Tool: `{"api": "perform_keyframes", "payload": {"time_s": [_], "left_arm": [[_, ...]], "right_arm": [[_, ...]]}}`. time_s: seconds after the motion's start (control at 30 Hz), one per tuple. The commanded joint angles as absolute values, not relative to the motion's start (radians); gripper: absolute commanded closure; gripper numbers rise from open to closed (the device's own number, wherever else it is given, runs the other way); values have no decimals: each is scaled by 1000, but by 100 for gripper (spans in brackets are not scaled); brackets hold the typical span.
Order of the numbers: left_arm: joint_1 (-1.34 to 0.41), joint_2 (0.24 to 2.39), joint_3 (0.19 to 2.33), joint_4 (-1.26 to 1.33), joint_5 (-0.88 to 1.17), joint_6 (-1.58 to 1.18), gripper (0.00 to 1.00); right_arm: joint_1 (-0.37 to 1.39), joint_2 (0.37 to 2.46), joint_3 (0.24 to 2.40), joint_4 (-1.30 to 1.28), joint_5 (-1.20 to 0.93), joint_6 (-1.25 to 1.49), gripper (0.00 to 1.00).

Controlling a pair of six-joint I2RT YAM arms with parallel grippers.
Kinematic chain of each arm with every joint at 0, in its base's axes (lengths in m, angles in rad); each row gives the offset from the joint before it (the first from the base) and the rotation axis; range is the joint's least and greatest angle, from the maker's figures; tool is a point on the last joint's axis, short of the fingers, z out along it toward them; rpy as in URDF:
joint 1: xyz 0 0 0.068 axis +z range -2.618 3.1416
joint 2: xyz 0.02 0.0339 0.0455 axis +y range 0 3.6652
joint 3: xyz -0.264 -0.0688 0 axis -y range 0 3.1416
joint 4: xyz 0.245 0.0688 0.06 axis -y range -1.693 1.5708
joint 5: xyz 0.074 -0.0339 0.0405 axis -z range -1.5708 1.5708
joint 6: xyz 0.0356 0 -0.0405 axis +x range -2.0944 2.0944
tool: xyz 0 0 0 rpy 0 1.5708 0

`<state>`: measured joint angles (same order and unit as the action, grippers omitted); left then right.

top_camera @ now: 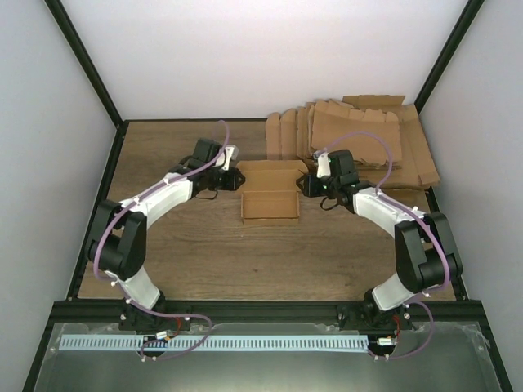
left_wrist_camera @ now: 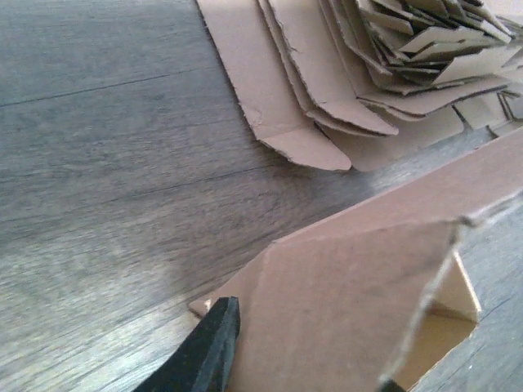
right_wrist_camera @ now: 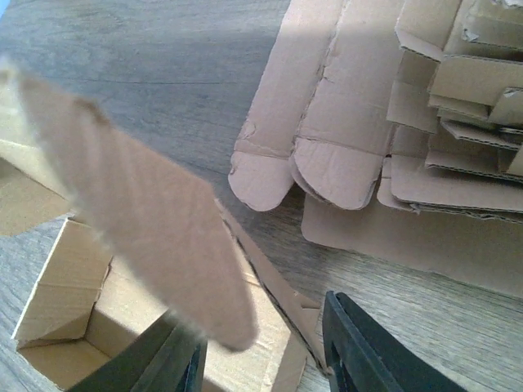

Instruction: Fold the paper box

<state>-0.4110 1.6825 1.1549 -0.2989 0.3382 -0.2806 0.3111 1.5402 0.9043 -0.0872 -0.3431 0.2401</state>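
Paper box [top_camera: 270, 194] lies near the middle of the table [top_camera: 188, 253]. It is partly folded, with a shallow open tray on its 6 o'clock side and a flatter panel on its 12 o'clock side.

The left claw [top_camera: 232, 171] sits at the box's 9 o'clock end. In the left wrist view, one black finger [left_wrist_camera: 214, 347] is just beside a raised end flap of the box [left_wrist_camera: 351, 302]. The other finger is almost wholly hidden behind the cardboard, so it cannot be told whether this claw is clenched or released.

The right claw [top_camera: 313, 183] sits at the 3 o'clock end. In its wrist view the two fingers [right_wrist_camera: 364, 355] stand apart, released, on either side of the flatter panel's end flap [right_wrist_camera: 282, 343]. A blurred flap tilts up in front of them.

A fanned pile of flat cardboard blanks [top_camera: 359, 139] lies at 1 o'clock from the box, near the right claw, in the table's far right corner.
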Motion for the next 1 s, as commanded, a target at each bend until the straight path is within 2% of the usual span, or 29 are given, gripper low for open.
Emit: {"api": "perform_keyframes", "payload": {"time_s": [0.0,0.13,0.57,0.97], "left_arm": [[-437,1690,1209,-315,338,-269,83],[-468,1671,1195,-319,299,-299,83],[-536,1570,1030,-144,190,-460,86],[-634,1465,854,6,73,-558,87]], "right_arm": [[347,1519,960,-100,-302,229,60],[383,1505,954,-115,-287,242,61],[417,1448,850,-51,-253,305,76],[446,1370,700,26,-232,350,78]]}}
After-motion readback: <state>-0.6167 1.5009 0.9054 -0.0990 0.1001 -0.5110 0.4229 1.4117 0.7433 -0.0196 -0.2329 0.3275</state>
